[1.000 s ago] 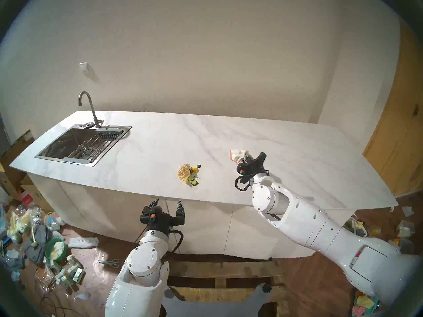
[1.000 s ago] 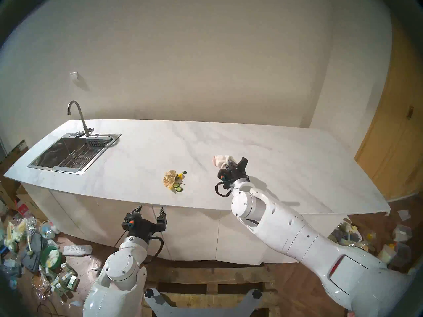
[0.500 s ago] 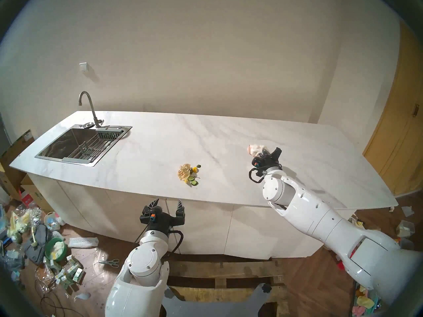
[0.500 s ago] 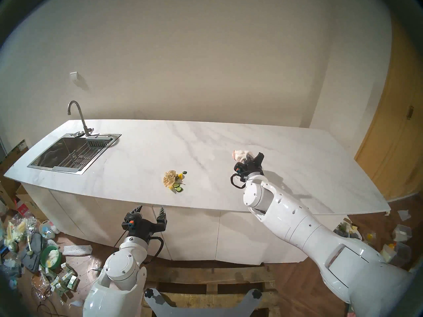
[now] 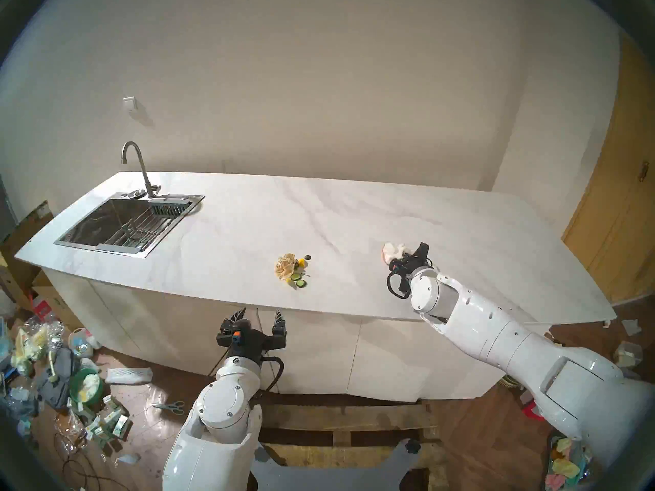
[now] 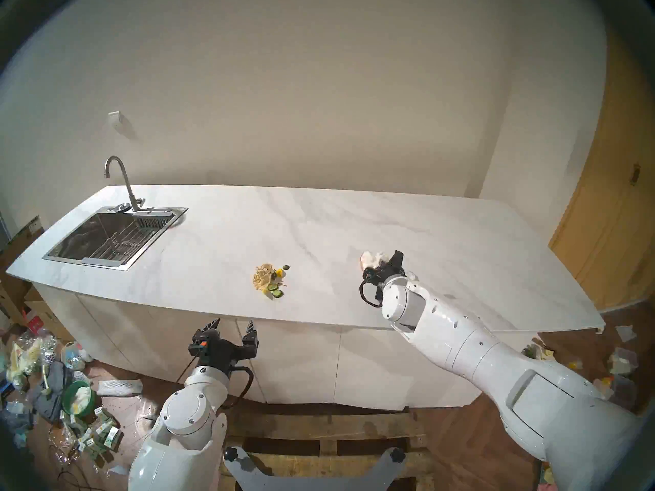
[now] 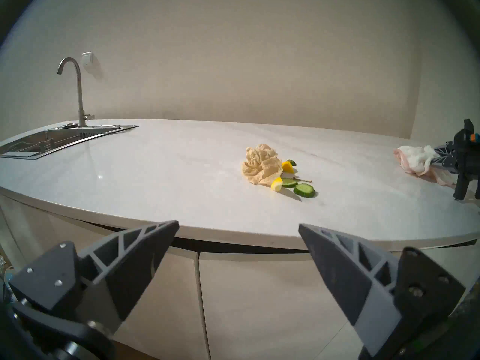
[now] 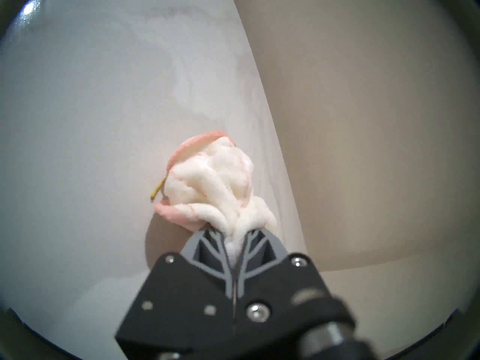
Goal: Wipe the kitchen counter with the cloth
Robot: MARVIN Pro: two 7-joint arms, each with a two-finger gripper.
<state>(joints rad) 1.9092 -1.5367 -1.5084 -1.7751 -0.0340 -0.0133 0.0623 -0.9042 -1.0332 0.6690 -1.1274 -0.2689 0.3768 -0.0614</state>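
Observation:
The white marble kitchen counter (image 5: 248, 231) (image 6: 227, 238) (image 7: 155, 169) (image 8: 78, 118) runs across the head views. My right gripper (image 5: 402, 257) (image 6: 380, 265) (image 8: 235, 233) is shut on the cloth (image 5: 392, 250) (image 6: 372, 258) (image 7: 415, 160) (image 8: 215, 180), a bunched white terry towel with pink edging, low over the counter's right half. A thin yellow-green stem sticks out at the cloth's left in the right wrist view. My left gripper (image 5: 259, 315) (image 6: 234, 325) (image 7: 239, 227) hangs open and empty in front of the counter's front edge, slightly above its top.
A tan crumpled paper wad (image 5: 284, 266) (image 7: 261, 163) lies mid-counter with cucumber slices (image 5: 299, 281) (image 7: 304, 189) and yellow lemon bits (image 7: 287, 167). The steel sink (image 5: 124, 224) and tap (image 5: 136, 168) sit at the left. Litter covers the floor at both sides.
My right arm carried the cloth to the right along the counter, then drew it back toward the front edge and lower. The left arm has not moved.

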